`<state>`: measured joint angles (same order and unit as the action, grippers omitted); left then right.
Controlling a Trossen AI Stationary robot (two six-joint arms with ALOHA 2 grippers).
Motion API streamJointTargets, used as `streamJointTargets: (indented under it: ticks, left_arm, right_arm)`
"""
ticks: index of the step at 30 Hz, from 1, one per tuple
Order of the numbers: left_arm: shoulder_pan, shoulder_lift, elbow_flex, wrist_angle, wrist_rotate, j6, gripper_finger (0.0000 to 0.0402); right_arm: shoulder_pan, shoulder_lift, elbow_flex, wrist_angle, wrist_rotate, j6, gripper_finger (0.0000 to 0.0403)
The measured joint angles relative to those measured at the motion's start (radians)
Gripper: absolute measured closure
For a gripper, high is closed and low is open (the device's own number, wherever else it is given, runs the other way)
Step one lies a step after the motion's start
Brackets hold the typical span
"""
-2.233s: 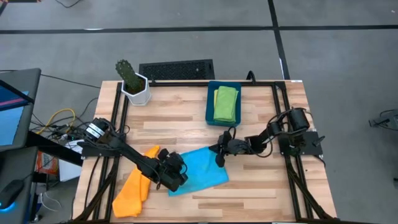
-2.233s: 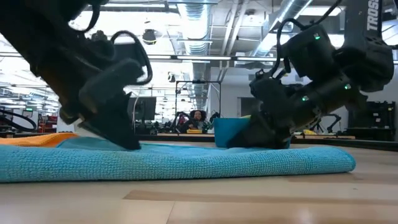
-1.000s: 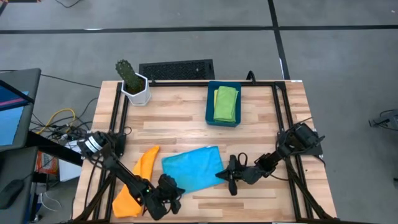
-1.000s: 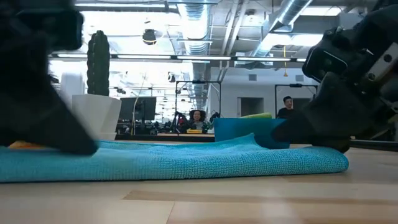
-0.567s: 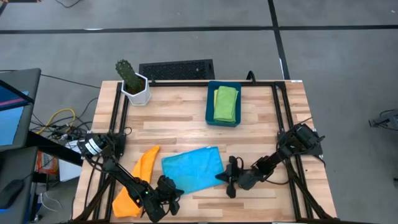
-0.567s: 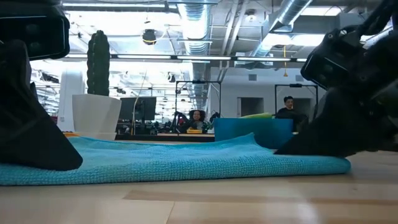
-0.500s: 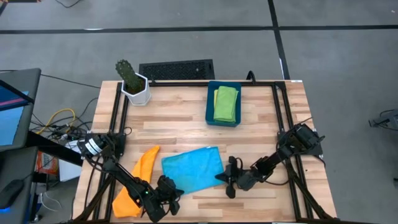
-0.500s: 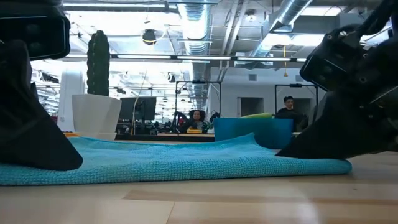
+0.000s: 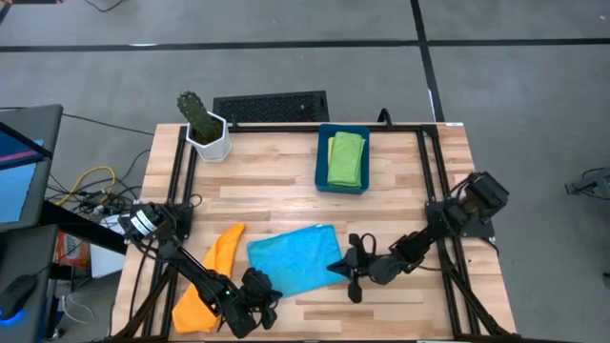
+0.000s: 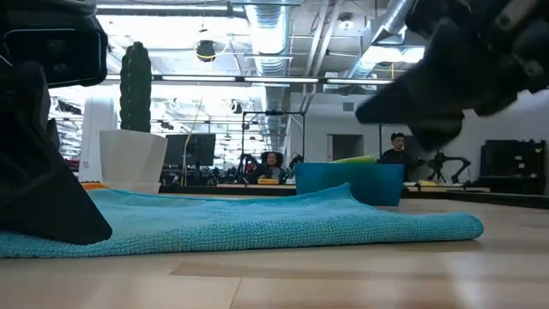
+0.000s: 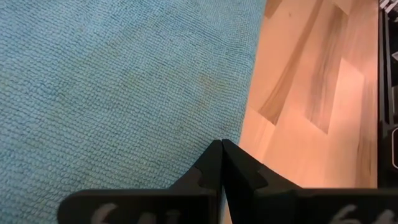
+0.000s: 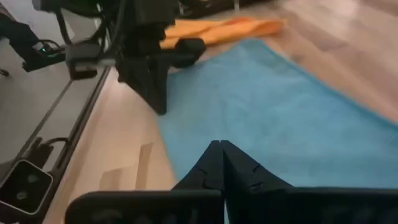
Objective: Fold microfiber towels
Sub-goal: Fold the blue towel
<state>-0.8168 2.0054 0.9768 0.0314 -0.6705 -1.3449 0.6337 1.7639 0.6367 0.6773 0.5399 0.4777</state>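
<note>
A light blue towel point(image 9: 294, 259) lies spread on the wooden tabletop point(image 9: 286, 181), near the front edge and about in the middle. In the low view it lies mostly flat, with a small rise in the cloth near its far side.

The left gripper point(image 9: 259, 293) is low at the front left corner of this towel. Its jaws are fully closed, and in the left wrist view the two tips meet just at the border of the cloth, at the corner where the blue fabric ends and the bare wood begins. It is not clear whether a bit of cloth is pinched between them.

The right gripper point(image 9: 349, 267) is at the right edge of the light blue towel. In the low view it hangs above the tabletop and does not touch the cloth. Its jaws are closed too, and the right wrist view shows nothing between them.

An orange towel point(image 9: 208, 278) lies crumpled to the left of the blue one, near the left arm. A green towel point(image 9: 347, 158) lies folded inside a dark blue bin point(image 9: 322, 181) at the back of the tabletop. A cactus in a white pot point(image 9: 204, 128) stands at the back left corner.
</note>
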Motion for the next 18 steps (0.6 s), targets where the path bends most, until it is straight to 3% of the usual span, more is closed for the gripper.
streamJointTargets:
  ticks: [4, 10, 18]
  left_arm:
    - [0.006, 0.001, 0.000, -0.010, 0.010, 0.003, 0.0401]
    - [0.006, 0.002, -0.002, -0.004, 0.006, 0.009, 0.0401]
    - [0.007, 0.002, -0.002, -0.006, 0.011, 0.024, 0.0401]
  right_arm:
    - [0.040, -0.014, -0.024, 0.010, 0.022, 0.041, 0.0386]
    - [0.114, 0.123, -0.036, 0.086, 0.106, 0.133, 0.0389]
    - [0.121, 0.292, -0.029, 0.163, 0.171, 0.299, 0.0384]
